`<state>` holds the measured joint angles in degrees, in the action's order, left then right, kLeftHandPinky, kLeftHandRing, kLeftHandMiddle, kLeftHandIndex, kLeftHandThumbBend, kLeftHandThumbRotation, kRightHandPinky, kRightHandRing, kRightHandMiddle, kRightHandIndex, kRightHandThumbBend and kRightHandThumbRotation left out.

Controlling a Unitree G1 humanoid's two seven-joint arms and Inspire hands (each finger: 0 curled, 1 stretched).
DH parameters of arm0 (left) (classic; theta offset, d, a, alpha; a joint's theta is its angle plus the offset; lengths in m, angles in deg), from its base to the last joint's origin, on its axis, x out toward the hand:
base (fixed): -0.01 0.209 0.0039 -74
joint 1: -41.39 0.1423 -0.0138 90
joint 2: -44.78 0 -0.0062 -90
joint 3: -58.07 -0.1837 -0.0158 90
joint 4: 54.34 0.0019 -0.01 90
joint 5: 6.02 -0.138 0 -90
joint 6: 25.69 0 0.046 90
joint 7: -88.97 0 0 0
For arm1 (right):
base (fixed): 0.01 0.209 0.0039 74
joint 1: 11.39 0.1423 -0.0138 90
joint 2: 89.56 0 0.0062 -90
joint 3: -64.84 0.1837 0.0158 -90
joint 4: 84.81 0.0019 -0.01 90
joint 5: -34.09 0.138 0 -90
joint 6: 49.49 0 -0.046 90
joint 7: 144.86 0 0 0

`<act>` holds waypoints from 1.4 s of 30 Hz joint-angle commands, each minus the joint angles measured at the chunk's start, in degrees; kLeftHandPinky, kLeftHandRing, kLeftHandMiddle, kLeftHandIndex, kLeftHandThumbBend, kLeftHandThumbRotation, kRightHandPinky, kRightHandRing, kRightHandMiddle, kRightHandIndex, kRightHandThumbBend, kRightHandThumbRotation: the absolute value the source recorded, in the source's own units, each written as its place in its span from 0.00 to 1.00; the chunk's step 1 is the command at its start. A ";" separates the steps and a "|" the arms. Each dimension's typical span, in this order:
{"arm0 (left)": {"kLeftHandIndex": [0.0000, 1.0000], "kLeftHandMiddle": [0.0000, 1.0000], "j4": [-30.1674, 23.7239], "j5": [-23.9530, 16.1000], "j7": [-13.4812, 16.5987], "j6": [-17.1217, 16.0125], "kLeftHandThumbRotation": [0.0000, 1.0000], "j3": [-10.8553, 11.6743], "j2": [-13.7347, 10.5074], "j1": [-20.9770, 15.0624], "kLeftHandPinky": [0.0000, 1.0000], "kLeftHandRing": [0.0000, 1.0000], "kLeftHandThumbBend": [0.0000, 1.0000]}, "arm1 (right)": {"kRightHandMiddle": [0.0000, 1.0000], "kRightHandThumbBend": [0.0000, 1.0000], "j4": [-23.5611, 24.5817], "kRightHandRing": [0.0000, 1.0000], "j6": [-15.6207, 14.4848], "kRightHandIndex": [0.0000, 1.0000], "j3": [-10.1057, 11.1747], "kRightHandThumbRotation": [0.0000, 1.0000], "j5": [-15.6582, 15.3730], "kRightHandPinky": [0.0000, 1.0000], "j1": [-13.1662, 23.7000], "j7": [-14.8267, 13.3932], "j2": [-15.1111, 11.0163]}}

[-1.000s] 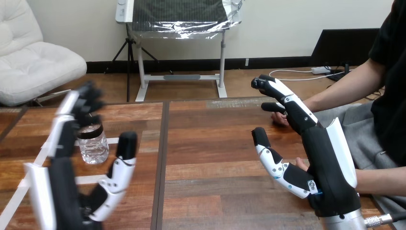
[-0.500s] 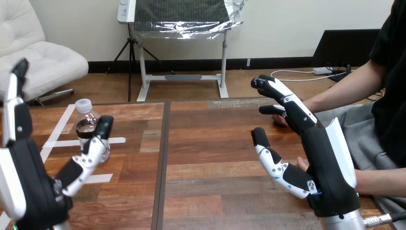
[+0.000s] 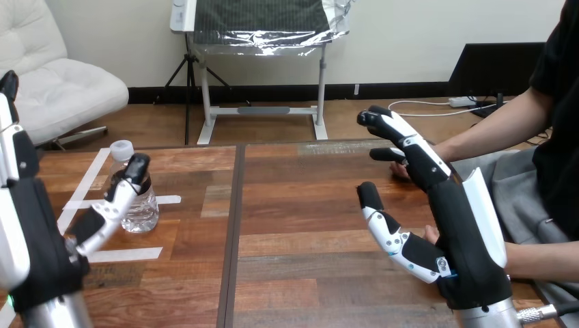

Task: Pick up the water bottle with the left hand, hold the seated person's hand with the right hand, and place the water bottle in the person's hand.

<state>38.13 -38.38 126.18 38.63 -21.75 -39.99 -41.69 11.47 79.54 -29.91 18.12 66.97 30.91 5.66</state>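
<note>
- Two robot hands rise over the table (image 3: 307, 205) in the head view, and neither holds anything.
- The left hand (image 3: 31, 253) stands at the lower left with its palm turned inward. Its fingers (image 3: 15, 147) are straight and point up along the view's left edge.
- Its thumb (image 3: 113, 205) is spread wide and reaches toward the bottle (image 3: 140, 208). The thumb's tip lies over the bottle's upper part, but I cannot tell whether it touches.
- The bottle stands upright on the table's left half, its white cap (image 3: 121, 147) on. It sits among strips of white tape (image 3: 130, 254), behind the left hand's thumb and not gripped.
- The right hand (image 3: 464, 232) stands at the lower right, open, with fingers stretched up and forward and thumb (image 3: 382, 222) spread toward the table's middle.
- The person's hand (image 3: 397, 171) lies at the table's far right edge, mostly hidden behind the right hand's fingers. I cannot tell whether they touch; no finger curls round it.
- The person's forearm (image 3: 478, 140) runs from that hand to the view's upper right.
- The bottle is well apart from the person's hand, across the table's width.
</note>
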 commanded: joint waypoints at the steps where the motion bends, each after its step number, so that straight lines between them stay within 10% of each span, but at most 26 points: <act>1: 1.00 1.00 5.36 1.93 -2.48 2.98 0.47 0.70 -2.80 -7.48 0.98 1.00 0.84 | 0.91 0.16 -0.57 0.87 0.49 0.84 0.11 0.00 0.16 0.75 3.19 -0.39 1.16; 26: 0.95 0.95 19.30 8.88 -14.35 15.04 0.42 -1.30 -6.41 -21.36 0.84 0.93 0.89 | 0.91 0.17 -0.46 0.88 0.30 0.84 0.76 0.00 0.03 0.79 3.26 -0.25 1.02; 42: 0.96 0.93 27.57 8.09 -15.49 19.35 0.43 -3.78 -7.76 -29.12 0.80 0.91 0.92 | 0.91 0.17 -0.94 0.88 0.59 0.83 0.74 0.00 0.36 0.79 3.65 0.08 0.74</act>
<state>63.47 -29.10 110.79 57.46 -23.58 -45.45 -64.04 10.94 79.63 -29.59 18.10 67.06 30.90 6.05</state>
